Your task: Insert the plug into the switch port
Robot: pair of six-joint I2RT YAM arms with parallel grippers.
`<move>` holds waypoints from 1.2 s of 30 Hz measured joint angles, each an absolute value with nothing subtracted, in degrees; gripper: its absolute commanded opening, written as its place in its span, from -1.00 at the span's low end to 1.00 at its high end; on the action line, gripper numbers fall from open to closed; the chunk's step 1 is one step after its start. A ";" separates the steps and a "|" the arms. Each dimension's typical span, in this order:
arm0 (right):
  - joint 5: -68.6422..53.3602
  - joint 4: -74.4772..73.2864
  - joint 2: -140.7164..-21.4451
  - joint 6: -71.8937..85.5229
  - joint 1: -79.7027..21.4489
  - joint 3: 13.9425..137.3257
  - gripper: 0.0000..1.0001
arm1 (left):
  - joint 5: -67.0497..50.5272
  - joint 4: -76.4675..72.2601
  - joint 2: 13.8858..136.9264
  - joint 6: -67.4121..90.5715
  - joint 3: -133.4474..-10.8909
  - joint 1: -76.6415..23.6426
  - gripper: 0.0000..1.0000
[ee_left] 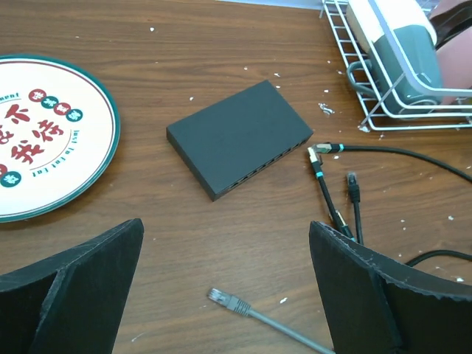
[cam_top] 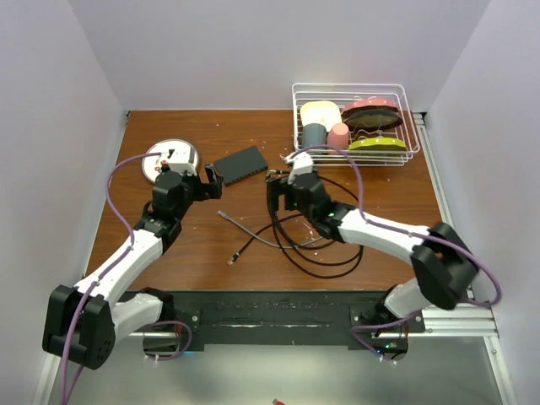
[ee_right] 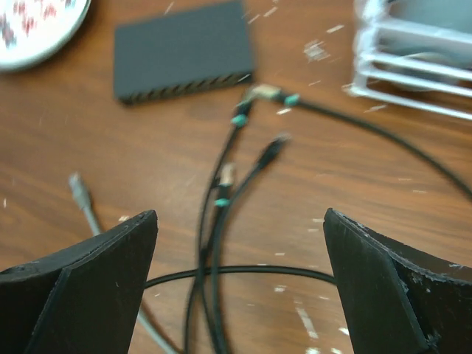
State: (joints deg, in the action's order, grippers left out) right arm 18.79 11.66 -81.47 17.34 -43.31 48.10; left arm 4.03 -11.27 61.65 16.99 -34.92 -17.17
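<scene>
While both claws hang spread wide above it, we see the switch [ee_left: 240, 139] lying flat on the brown wood-grain table [ee_left: 192, 44], which is flecked with white specks. The switch is a slim matte-black rectangular box with crisp edges and a row of small square sockets along the long edge facing the arms. The left gripper [ee_left: 226, 228] shows two thick, dull-black wedge-shaped fingers, parted, nothing between them. The right gripper [ee_right: 240, 217] looks alike, rough-edged and empty.

Just beside the switch's near right corner lies the plug [ee_left: 318, 152], a small pale end with a teal band on a thin glossy black cable [ee_left: 369, 148]. A darker second plug [ee_left: 353, 181] lies near it. A grey cable [ee_left: 230, 303] with a clear tip rests nearer the arms.

A round white plate [ee_left: 44, 147], green-rimmed with red characters, sits left of the switch, apart from it. A white wire rack [cam_top: 405, 126] stands at the far right.
</scene>
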 measured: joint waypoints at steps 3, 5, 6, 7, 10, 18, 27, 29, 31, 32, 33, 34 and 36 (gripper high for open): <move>18.44 9.78 -88.36 16.67 -46.72 52.38 0.96 | 4.64 -10.96 61.78 18.57 -35.03 -17.17 1.00; 18.31 8.51 -91.90 16.62 -47.99 55.02 0.94 | 5.69 -9.50 62.41 19.92 -36.01 -17.17 1.00; 18.39 7.77 -93.62 16.64 -48.21 56.51 0.93 | 6.15 -8.88 62.74 20.43 -36.49 -17.17 1.00; 18.52 7.20 -95.53 16.64 -48.31 58.28 0.93 | 6.52 -8.27 63.09 20.86 -37.06 -17.17 1.00; 20.27 6.20 -100.82 16.93 -48.31 63.02 0.83 | 7.05 -7.73 63.64 21.85 -37.71 -17.17 1.00; 24.47 2.00 -112.22 17.76 -48.01 72.86 0.38 | 8.38 -7.09 63.92 22.90 -37.74 -17.17 1.00; 22.87 -0.01 -118.67 18.37 -43.97 77.47 0.11 | 9.54 -6.52 62.81 24.10 -37.56 -17.17 1.00; 22.87 0.08 -119.68 18.33 -42.96 78.11 0.10 | 9.65 -6.74 62.41 24.49 -37.36 -17.17 1.00; 22.83 0.23 -120.29 18.17 -42.33 78.30 -0.27 | 9.69 -6.79 62.17 24.53 -36.95 -17.17 1.00; 22.68 0.32 -120.73 18.00 -42.19 78.65 -0.40 | 9.69 -6.79 62.17 24.53 -36.84 -17.17 1.00; 22.59 0.62 -121.32 17.85 -42.19 79.24 -0.40 | 9.69 -6.72 62.17 24.53 -36.71 -17.17 1.00; 22.39 0.84 -121.86 17.69 -42.22 79.94 -0.50 | 9.69 -6.70 62.17 24.53 -36.64 -17.17 1.00; 22.26 1.15 -122.83 17.45 -42.35 81.14 -0.59 | 9.74 -6.72 62.17 24.56 -36.64 -17.17 1.00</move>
State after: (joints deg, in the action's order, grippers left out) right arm 22.26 1.15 -122.83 17.45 -42.35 81.14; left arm 9.74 -6.72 62.17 24.56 -36.64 -17.17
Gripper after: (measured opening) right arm 0.281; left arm 0.998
